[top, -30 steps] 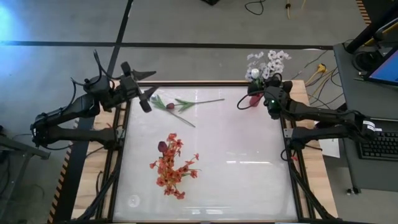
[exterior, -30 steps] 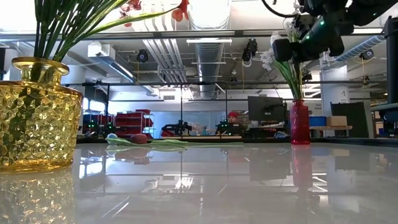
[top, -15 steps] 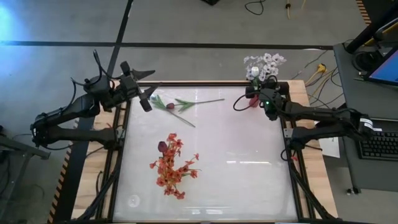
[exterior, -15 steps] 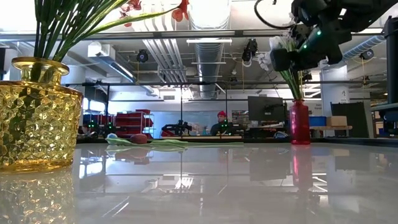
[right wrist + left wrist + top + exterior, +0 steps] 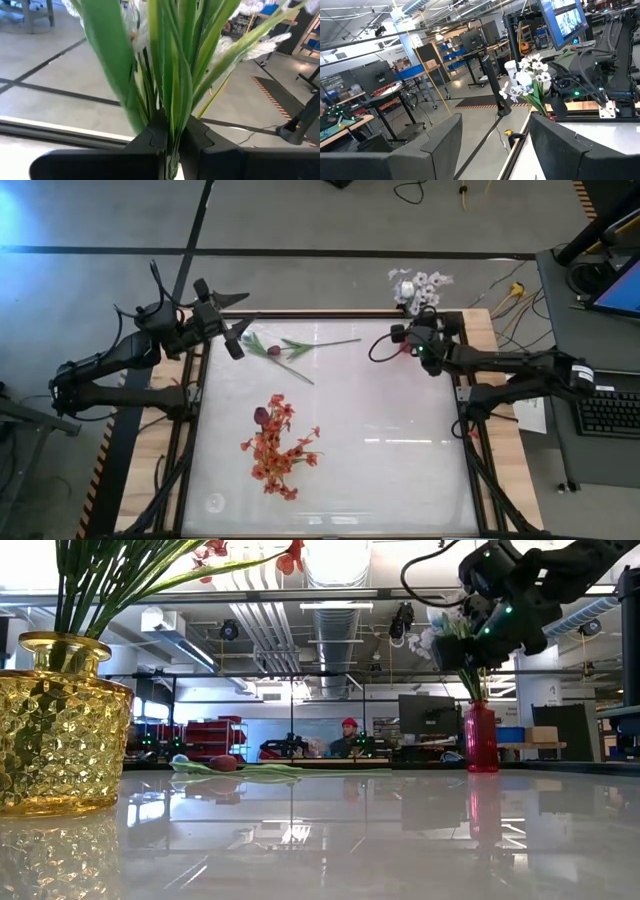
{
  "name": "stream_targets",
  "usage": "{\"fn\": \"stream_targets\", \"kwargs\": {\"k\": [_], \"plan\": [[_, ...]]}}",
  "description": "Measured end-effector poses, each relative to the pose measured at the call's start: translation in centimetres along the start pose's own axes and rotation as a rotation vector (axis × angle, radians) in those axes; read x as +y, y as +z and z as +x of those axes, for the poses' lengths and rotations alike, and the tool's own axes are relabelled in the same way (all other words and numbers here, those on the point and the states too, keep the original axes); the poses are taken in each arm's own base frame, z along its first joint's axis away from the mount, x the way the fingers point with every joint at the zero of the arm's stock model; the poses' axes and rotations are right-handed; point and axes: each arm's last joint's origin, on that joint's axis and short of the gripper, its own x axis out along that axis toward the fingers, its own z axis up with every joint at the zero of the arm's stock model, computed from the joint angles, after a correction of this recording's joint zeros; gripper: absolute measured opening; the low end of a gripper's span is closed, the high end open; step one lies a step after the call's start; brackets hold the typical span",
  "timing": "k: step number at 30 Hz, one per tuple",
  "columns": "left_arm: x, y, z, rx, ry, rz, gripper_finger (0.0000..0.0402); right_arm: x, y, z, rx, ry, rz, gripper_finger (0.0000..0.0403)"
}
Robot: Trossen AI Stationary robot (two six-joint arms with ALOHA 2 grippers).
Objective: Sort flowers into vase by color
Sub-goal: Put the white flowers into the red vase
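Note:
White flowers (image 5: 418,284) stand at the table's far right corner with their green stems (image 5: 472,680) in a slim red vase (image 5: 481,737). My right gripper (image 5: 407,338) is shut on those stems above the vase. A maroon tulip (image 5: 290,347) lies flat on the table near the far edge. Beside its bud end, at the far left, my left gripper (image 5: 236,336) hangs open and holds nothing. Red-orange flowers (image 5: 275,445) stand in a yellow glass vase (image 5: 60,730) nearer the front. My right gripper pinches the bundle of green stems and leaves (image 5: 172,122) between its two fingers, below the white blossoms. The fingers come nearly level from the table's right side and lie across the stems. The stems run on down into the red vase's neck (image 5: 480,705), leaning a little.
The glossy white tabletop (image 5: 380,460) has open room at the middle and right front. Black frame rails (image 5: 470,440) run along its sides. Beyond the far edge are a floor, desks and a person (image 5: 348,735) far back in the room.
My right gripper has sunk and shifted toward the table's left, staying shut on the white flowers' stems. The blossoms have moved with it, leaning more toward the left, while the stems stay in the red vase.

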Motion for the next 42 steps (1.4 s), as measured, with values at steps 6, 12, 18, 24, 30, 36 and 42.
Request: {"fn": "stream_targets", "kwargs": {"k": [6, 12, 18, 24, 30, 36, 42], "plan": [[0.0, 0.0, 0.0, 0.000, 0.001, 0.000, 0.0212, 0.3, -0.5, 0.2, 0.013, -0.003, -0.025, 0.0018], [0.0, 0.0, 0.0, 0.000, 0.000, 0.000, 0.0212, 0.7, -1.0, 0.4, 0.023, -0.009, -0.049, 0.0018], [0.0, 0.0, 0.0, 0.000, 0.000, 0.000, 0.0212, 0.9, -1.3, 0.6, 0.031, -0.011, -0.067, 0.0024], [0.0, 0.0, 0.0, 0.001, 0.002, 0.000, 0.0212, 0.7, -1.1, 0.5, 0.029, -0.007, -0.069, 0.0063], [0.0, 0.0, 0.1, 0.004, 0.001, -0.011, 0.0212, 0.3, -0.9, 0.2, 0.031, -0.007, -0.064, 0.0123], [-0.4, -0.5, 0.7, 0.039, -0.011, -0.043, 0.0212, -0.3, -0.4, -0.2, 0.020, 0.000, -0.041, 0.0165], [-0.8, -1.2, 1.9, 0.099, 0.016, -0.063, 0.0212, -1.2, 0.2, -0.7, 0.011, 0.009, -0.015, 0.0196]]}}
